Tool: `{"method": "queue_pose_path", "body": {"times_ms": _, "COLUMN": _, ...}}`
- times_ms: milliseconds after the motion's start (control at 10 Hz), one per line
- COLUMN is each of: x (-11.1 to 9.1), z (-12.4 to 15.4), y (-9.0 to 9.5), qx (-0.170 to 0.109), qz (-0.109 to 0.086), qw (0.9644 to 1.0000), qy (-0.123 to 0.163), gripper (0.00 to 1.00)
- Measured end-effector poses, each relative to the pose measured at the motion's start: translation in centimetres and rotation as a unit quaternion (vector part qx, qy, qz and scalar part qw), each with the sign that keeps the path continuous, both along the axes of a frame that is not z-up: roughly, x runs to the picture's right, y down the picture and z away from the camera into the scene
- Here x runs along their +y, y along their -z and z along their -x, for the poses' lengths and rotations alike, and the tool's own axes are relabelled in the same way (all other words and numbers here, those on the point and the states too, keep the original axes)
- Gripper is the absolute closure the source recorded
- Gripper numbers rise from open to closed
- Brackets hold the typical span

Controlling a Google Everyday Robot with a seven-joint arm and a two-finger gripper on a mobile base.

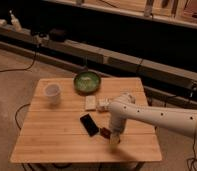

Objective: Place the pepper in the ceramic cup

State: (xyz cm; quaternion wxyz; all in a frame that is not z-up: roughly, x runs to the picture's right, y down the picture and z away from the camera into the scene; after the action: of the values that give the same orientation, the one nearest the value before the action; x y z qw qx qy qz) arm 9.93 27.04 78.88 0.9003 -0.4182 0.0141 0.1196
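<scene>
At the wooden desk [52,137], which carries everything within one reach, I have the robot's white arm [157,118] coming in from the right and bent down over the front half of the top. It is steep at the wrist because the job starts with a low pick from the surface. The green bowl [87,82] sits at the far edge, out of the working lane, and is not the target. The white cup [52,93] stands upright near the far left corner, mouth up and well apart from the arm, so the carry I judge is coming runs diagonally across the desk. A black phone [89,124] lies flat near the middle, between the cup and the arm, and I read it as the thing most likely to be nudged on that path. Two pale packets [97,103] rest just behind it, near the arm's elbow. The gripper [114,139] points down close to the front edge, right of the phone; I cannot tell whether it is apart or closed on anything. The pepper [106,132], small and dark red, is on the desk just beside the phone's near end and right against the gripper's left side. I cannot say whether the two are touching. By my judgement the task is at the grasp, with nothing yet in the cup.
</scene>
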Motion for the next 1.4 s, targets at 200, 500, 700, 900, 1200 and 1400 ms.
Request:
{"method": "queue_pose_path", "body": {"times_ms": 200, "x": -0.1, "z": 0.1, "y": -0.4, "qx": 0.006, "qz": -0.004, "qw": 1.0, "qy": 0.001, "gripper": 0.47}}
{"method": "queue_pose_path", "body": {"times_ms": 500, "x": -0.5, "z": 0.6, "y": -1.1, "qx": 0.006, "qz": -0.023, "qw": 0.9997, "qy": 0.01, "gripper": 0.62}}
{"method": "queue_pose_path", "body": {"times_ms": 700, "x": -0.5, "z": 0.9, "y": -1.2, "qx": 0.006, "qz": -0.028, "qw": 0.9995, "qy": 0.015, "gripper": 0.62}}
{"method": "queue_pose_path", "body": {"times_ms": 900, "x": -0.3, "z": 1.5, "y": -0.9, "qx": -0.005, "qz": -0.024, "qw": 0.9997, "qy": 0.002, "gripper": 0.62}}
{"method": "queue_pose_path", "body": {"times_ms": 1200, "x": -4.6, "z": 1.4, "y": 0.4, "qx": -0.041, "qz": -0.074, "qw": 0.996, "qy": -0.031, "gripper": 0.62}}
{"method": "queue_pose_path", "body": {"times_ms": 1400, "x": -10.5, "z": -0.3, "y": 2.3, "qx": -0.067, "qz": -0.13, "qw": 0.9881, "qy": -0.046, "gripper": 0.62}}
